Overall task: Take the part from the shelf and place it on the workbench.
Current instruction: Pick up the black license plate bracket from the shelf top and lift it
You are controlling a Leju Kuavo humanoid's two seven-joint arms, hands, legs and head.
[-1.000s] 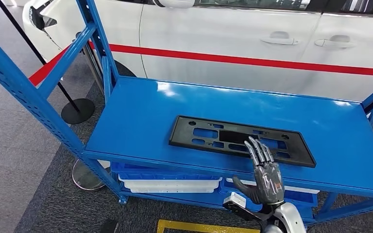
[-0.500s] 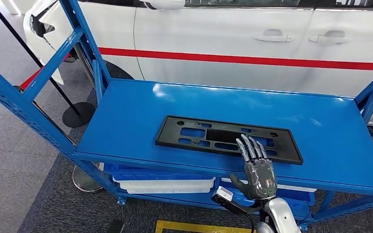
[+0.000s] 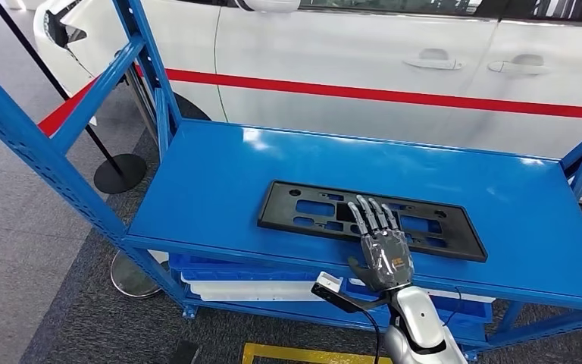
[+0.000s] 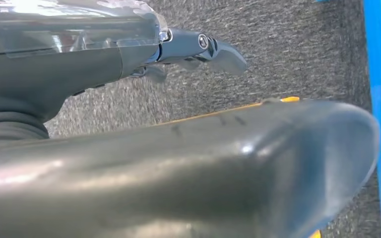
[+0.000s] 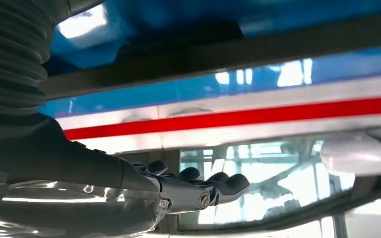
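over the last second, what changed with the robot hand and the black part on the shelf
The right robot hand has moved forward from the shelf's front edge, and its spread fingers now lie over the black part. Nothing is gripped yet. The part lies flat in the same spot on the blue shelf; the small overall shift is camera motion.

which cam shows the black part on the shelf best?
Head view: the whole black part lies flat on the blue shelf, with the right hand over its near edge. Right wrist view gives only a dark, blurred band, probably its edge. Left wrist view faces the floor.
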